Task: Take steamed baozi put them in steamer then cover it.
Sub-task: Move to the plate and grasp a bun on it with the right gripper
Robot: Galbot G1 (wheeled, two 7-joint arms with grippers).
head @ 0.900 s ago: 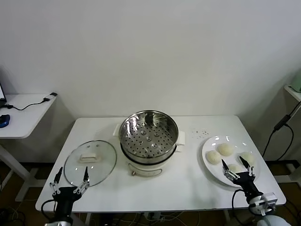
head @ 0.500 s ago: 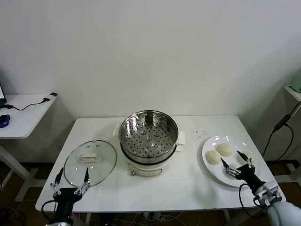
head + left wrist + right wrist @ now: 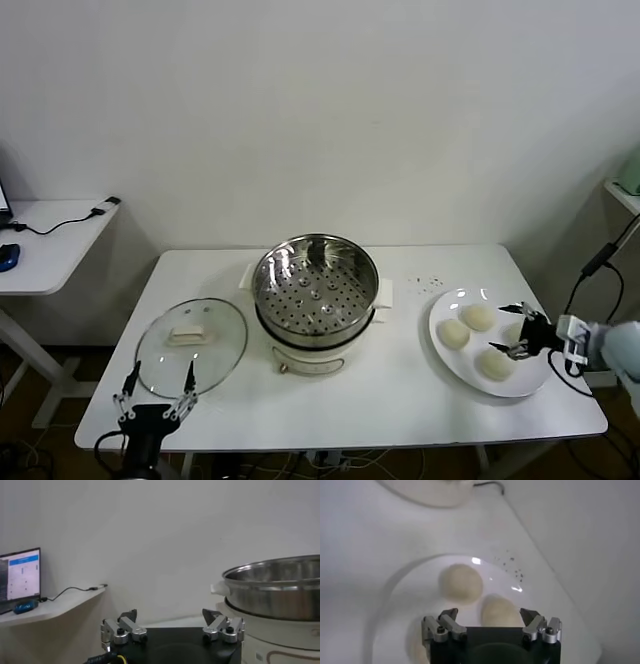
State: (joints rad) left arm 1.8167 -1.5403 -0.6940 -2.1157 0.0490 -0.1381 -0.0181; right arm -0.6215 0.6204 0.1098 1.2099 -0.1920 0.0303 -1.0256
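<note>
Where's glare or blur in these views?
Head view: bright reflections on the steamer wall and the glass lid. Right wrist view: a glare spot on the plate, baozi soft-edged. Left wrist view: the monitor glows, background soft.

Right hand (image 3: 518, 331) open over baozi (image 3: 479, 317) on white plate (image 3: 445, 362), steamer (image 3: 316, 290) uncovered

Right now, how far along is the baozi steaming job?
Nothing is done yet: the steamer holds only its bare perforated tray, and its glass lid lies on the table beside it. In hand: the right tool hangs open over the plate, above the baozi. The left tool waits open near the lid. Left: move every bun over, then cover the steamer.
</note>
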